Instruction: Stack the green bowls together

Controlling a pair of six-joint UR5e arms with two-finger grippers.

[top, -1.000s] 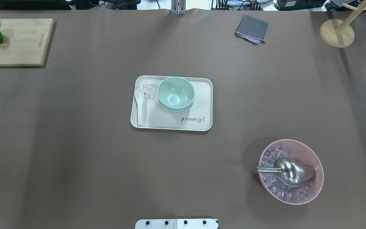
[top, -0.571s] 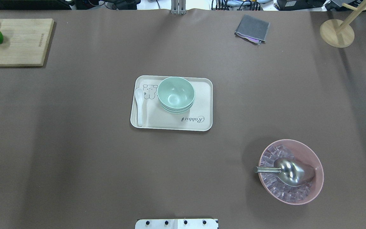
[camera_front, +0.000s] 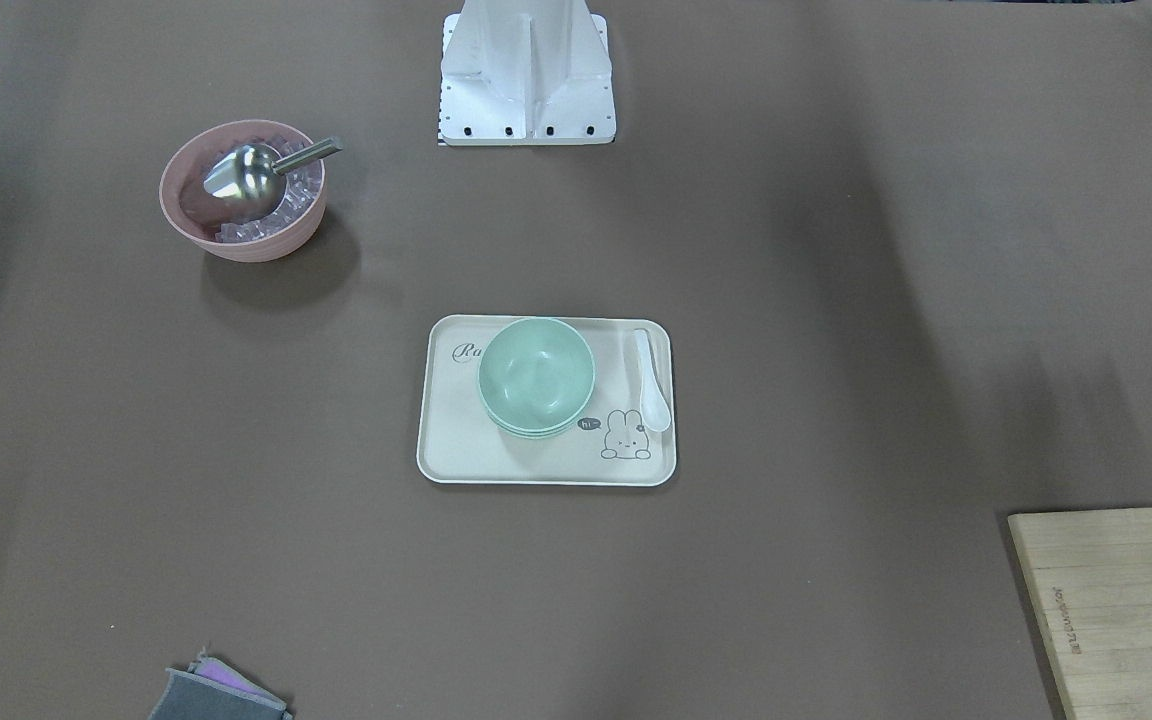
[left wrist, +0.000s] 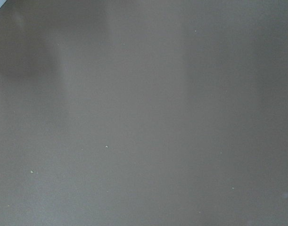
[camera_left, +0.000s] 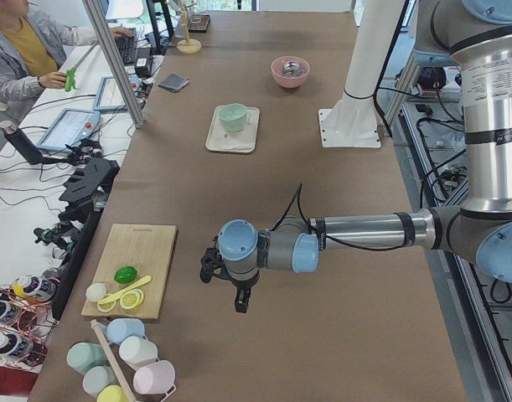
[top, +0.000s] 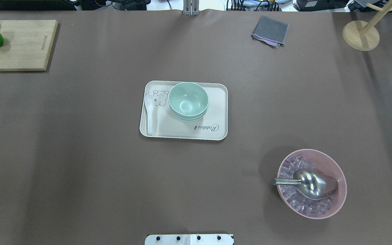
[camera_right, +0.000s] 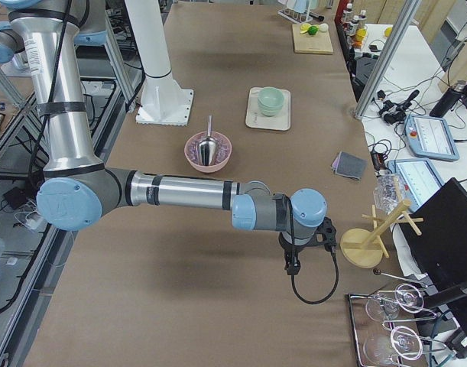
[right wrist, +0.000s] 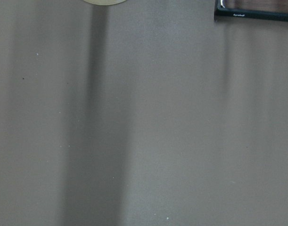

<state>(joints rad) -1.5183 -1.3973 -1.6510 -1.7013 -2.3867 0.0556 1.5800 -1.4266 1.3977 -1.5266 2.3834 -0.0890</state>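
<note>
Left fingers point(camera_left: 241, 301) only in side view

This is a robot lab. Two big grey and blue robot arms, the left arm point(camera_left: 364, 230) and the right arm point(camera_right: 187, 191), reach out over a long brown worktop point(top: 80, 153) from a white post point(camera_right: 153, 53). At 10 o'clock in the left side view, a person point(camera_left: 21, 46) sits at a desk with a tablet point(camera_left: 67, 130). A metal pole point(camera_left: 115, 63) stands at the worktop's edge, and black cables point(camera_right: 394, 107) lie beside it.
</note>
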